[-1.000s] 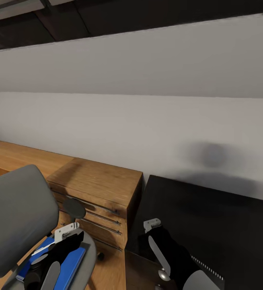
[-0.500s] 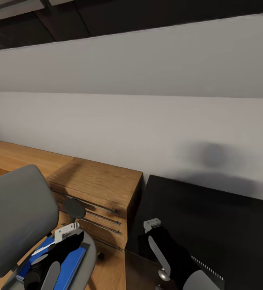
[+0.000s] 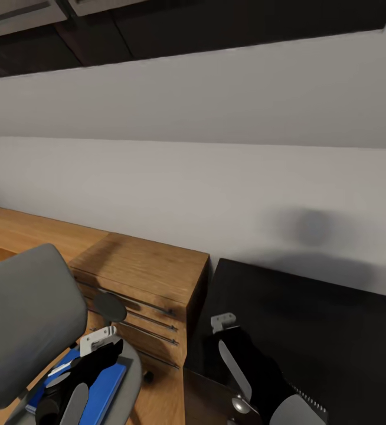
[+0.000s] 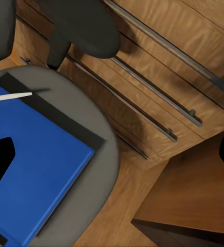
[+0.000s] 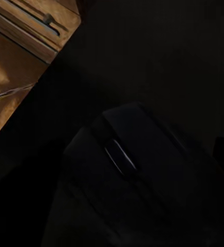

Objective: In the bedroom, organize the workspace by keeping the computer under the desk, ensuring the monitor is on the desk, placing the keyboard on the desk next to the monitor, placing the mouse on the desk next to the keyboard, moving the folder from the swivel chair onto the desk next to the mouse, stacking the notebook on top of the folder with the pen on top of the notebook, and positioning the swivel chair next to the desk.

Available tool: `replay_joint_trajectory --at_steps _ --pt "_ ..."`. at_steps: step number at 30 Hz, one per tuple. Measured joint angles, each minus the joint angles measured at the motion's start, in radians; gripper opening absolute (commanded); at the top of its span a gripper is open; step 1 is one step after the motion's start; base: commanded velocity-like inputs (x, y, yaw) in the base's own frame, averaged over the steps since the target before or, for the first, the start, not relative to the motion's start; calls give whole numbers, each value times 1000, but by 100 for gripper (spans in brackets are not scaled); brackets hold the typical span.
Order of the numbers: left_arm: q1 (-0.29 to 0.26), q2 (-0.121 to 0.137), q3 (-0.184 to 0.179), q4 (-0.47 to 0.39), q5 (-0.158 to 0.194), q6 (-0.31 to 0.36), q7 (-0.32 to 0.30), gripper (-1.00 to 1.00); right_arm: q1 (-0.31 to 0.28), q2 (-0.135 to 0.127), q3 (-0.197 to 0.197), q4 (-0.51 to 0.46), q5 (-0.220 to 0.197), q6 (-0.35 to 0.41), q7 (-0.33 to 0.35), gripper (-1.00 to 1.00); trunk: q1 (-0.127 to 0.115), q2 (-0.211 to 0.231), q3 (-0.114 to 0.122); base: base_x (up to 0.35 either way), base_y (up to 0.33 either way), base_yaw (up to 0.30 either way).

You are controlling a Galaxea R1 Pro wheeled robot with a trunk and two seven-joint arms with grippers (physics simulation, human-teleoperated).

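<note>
Fingers of the left gripper [image 3: 101, 341] are hovering, state unclear, over a flat bright blue folder [image 4: 32, 170] lying on the grey swivel chair's [image 3: 22, 319] seat; whether the right gripper's [image 3: 223, 322] fingers are apart I cannot tell, above a dark rounded mouse [image 5: 137, 185] on the glossy black bench [image 3: 311, 319].

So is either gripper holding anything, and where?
Left gripper: open above the folder, holding nothing. Right gripper: close over the mouse, but a hold cannot be told.

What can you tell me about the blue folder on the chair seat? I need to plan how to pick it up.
The flat bright blue rectangular folder lies flat on the grey upholstered swivel chair's seat, one corner towards the seat's edge. Its cover looks smooth and matte. A dark flat sheet or cover shows beneath it along one edge, and a thin white stick-like item lies near its far corner. In the head view the left pincer hovers over it, partly hiding it.
</note>
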Motion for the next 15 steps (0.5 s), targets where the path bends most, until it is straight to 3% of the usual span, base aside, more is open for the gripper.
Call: replay_joint_trajectory --at_steps 6,15 --pt "0 0 0 0 0 0 0 100 1 -1 -1 -32 -1 -2 0 -100 -23 42 19 -16 0 0" --pt "0 0 0 0 0 0 0 100 2 -3 -2 -55 -3 0 1 -100 -57 105 47 -299 0 0"
